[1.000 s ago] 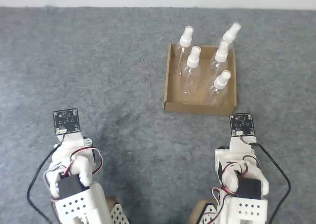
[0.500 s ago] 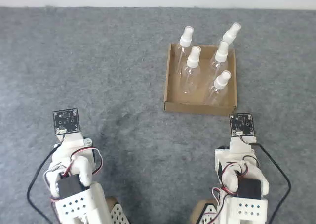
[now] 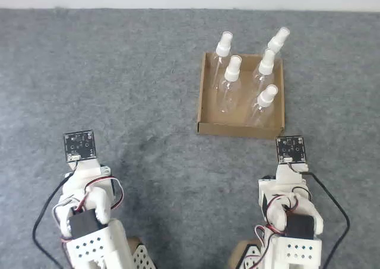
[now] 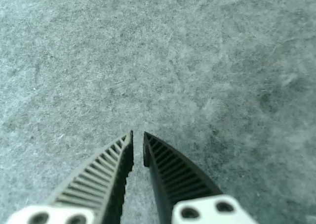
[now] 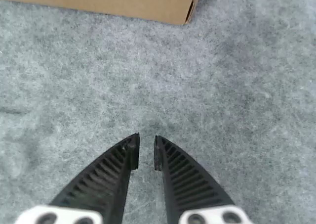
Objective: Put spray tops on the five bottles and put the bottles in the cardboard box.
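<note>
Five clear, white-topped spray bottles (image 3: 228, 91), upright in brown cardboard box (image 3: 202, 97), toward the grey mat's (image 3: 119, 73) far edge.
Box lies straight ahead of your right gripper (image 5: 146, 152), the nearer; it and left gripper (image 4: 138, 145) closed, empty.

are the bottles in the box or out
In: all five bottles stand inside the cardboard box, each with a white spray top on.
</note>
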